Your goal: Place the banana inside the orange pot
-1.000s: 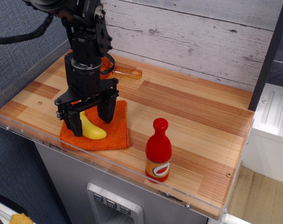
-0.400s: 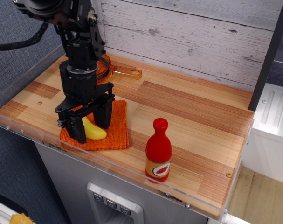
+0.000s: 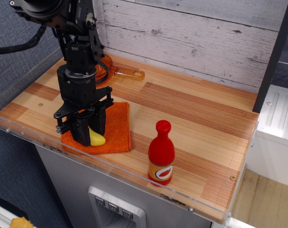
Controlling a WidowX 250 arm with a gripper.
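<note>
The yellow banana (image 3: 97, 139) lies on an orange square cloth (image 3: 116, 129) at the table's front left. My black gripper (image 3: 89, 127) is lowered onto the cloth with its two fingers close on either side of the banana, which shows only at its right end. The orange pot (image 3: 104, 66) sits behind the arm near the back wall; the arm hides most of it. Its long flat handle (image 3: 129, 73) points right.
A red bottle (image 3: 161, 153) with an orange label stands near the front edge, right of the cloth. A grey plank wall runs along the back. A clear plastic lip edges the table front and right side.
My gripper has come down onto the cloth and its fingers have narrowed around the banana. The arm has shifted slightly left, uncovering more of the pot.
</note>
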